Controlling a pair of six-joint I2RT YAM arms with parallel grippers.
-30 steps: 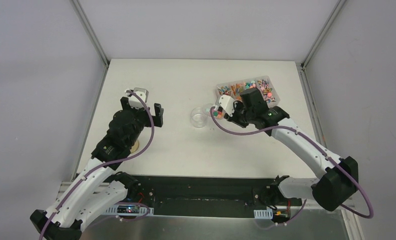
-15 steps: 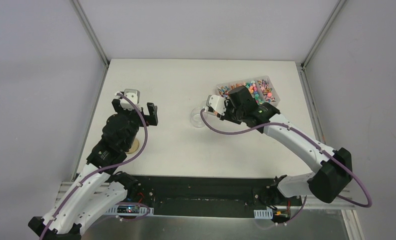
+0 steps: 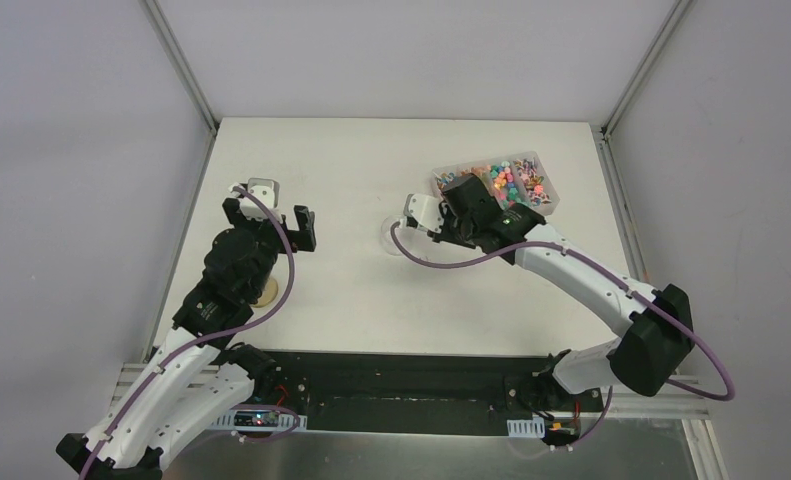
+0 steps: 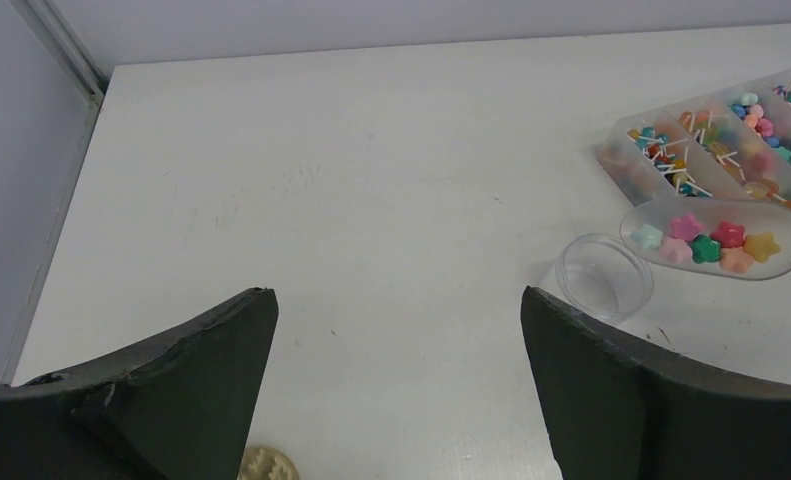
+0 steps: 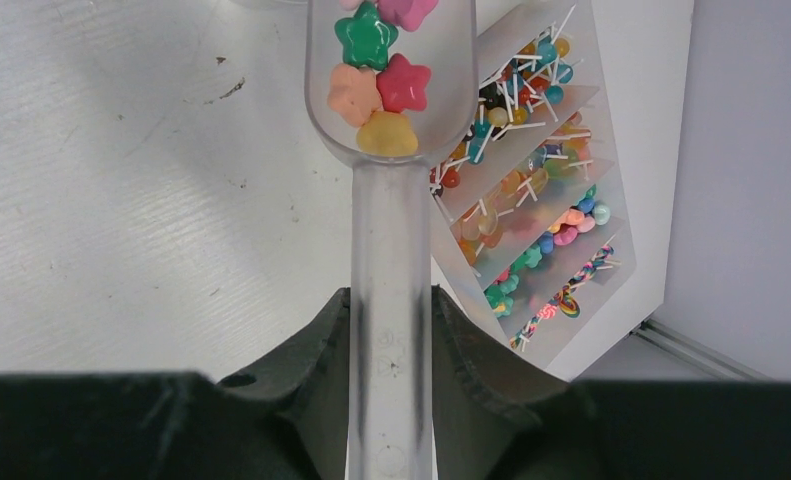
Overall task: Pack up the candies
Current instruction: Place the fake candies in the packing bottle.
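Several star-shaped candies (image 5: pixel 379 75) lie in the bowl of a clear plastic scoop (image 5: pixel 391 230). My right gripper (image 5: pixel 391 300) is shut on the scoop's handle. In the left wrist view the scoop's bowl (image 4: pixel 716 240) hangs just right of and above a small clear jar (image 4: pixel 604 277), which looks empty. More candies fill a clear compartment tray (image 3: pixel 496 180) at the back right. My left gripper (image 4: pixel 396 295) is open with nothing between its fingers, well left of the jar. In the top view my right gripper (image 3: pixel 433 222) covers only part of the jar.
A round wooden lid (image 3: pixel 264 293) lies on the table beneath the left arm, and its edge (image 4: pixel 264 465) shows by my left finger. The tray (image 5: pixel 546 215) sits close to the table's right edge and the frame post.
My right gripper has carried the loaded scoop slightly leftward, near the jar. The left arm drew back to the left, then held still.
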